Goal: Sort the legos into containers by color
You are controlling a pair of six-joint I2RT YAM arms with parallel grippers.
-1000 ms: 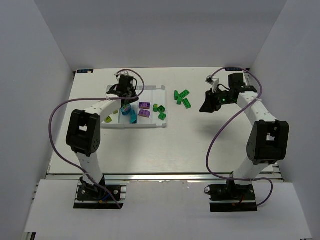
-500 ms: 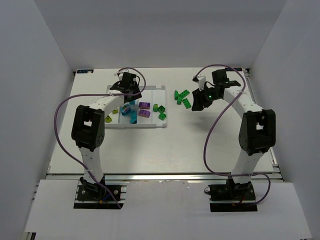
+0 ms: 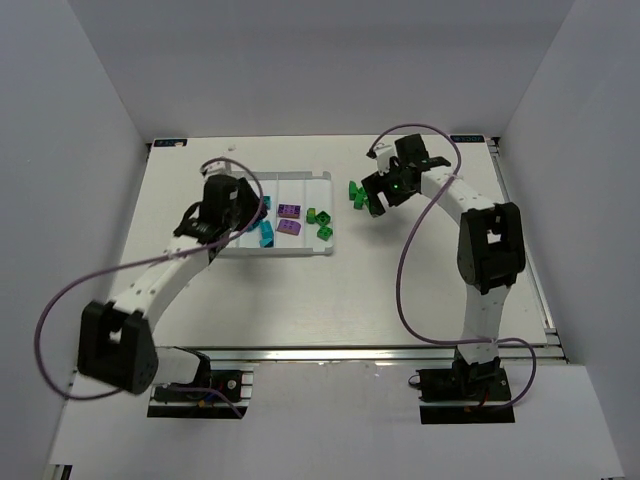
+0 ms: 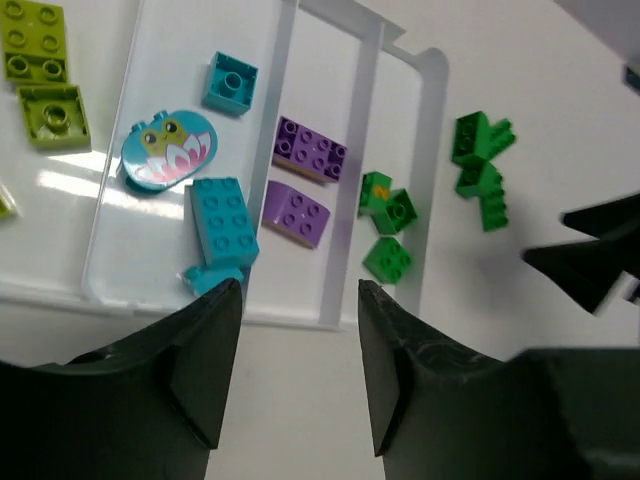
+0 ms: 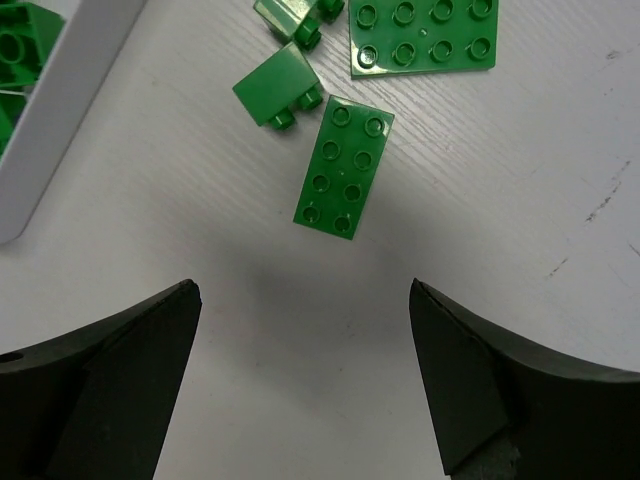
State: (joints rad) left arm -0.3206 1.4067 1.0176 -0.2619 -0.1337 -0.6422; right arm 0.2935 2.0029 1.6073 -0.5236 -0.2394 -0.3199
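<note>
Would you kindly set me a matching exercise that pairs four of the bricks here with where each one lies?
Things:
1. purple bricks
2. teal bricks
3. yellow-green bricks
4. green plate

Places:
A. on the table, outside the tray
B. compartment with the frog piece
C. end compartment farthest from the green plate
D. compartment beside the one holding green bricks

Pairs: 1-D, 2-B, 3-C, 4-A.

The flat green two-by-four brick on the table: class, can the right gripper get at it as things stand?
Probably yes. The right gripper hangs open over the green two-by-four brick, jaws wider than it, nothing between; a smaller green brick sits close to one corner.
</note>
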